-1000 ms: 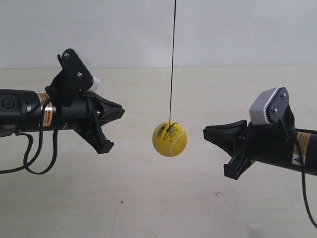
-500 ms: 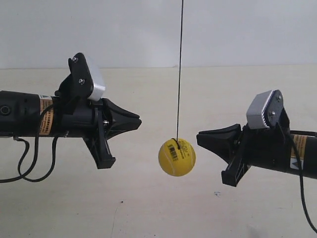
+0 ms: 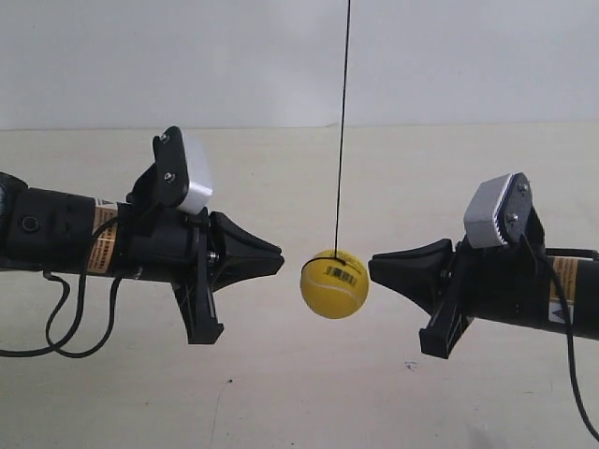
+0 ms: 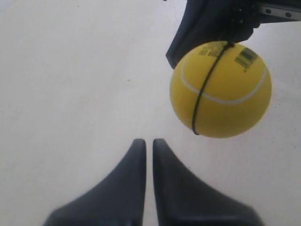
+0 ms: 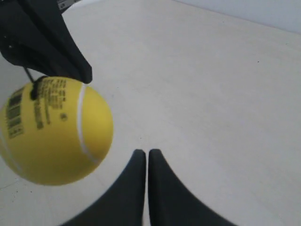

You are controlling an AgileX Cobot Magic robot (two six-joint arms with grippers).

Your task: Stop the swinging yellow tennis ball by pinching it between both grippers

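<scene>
Fingers (image 4: 134,188) closed L+R; ball (image 3: 334,285) hangs btwn tips.

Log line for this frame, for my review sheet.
phase: pre-pinch | yellow tennis ball: hangs on string between both hands, not pinched | left hand: shut, off ball | right hand: shut, off ball

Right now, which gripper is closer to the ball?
The gripper at the exterior view's right: in that view its tip almost touches the ball, while the other gripper is a clear gap away from it.
</scene>
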